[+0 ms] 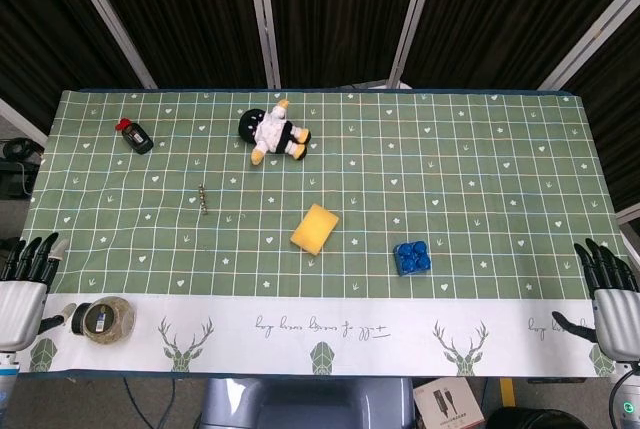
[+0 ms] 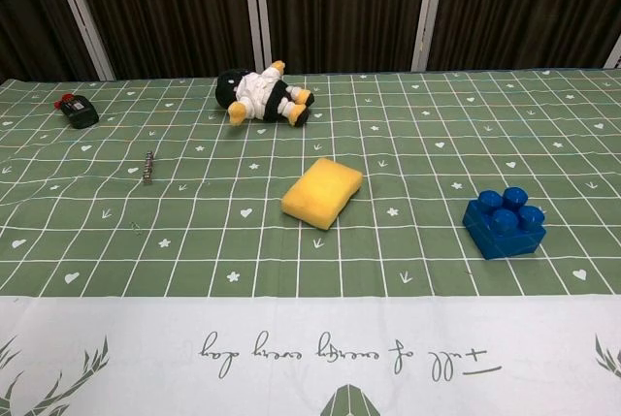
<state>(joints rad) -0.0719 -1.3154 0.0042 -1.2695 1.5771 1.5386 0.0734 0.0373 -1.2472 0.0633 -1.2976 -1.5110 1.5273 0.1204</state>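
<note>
Clear jar with a black lid lies at the lower left of the frame, just beside my empty left hand (image 1: 25, 294), fingers apart. My right hand (image 1: 612, 294), lower right, is likewise spread and empty.

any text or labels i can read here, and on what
Cursive line printed on the tablecloth's white border: upside down in the chest view, too stylised to read with certainty.
Box below the table edge: print too small to read.
Jar, blue brick, yellow sponge: no text visible.
</note>
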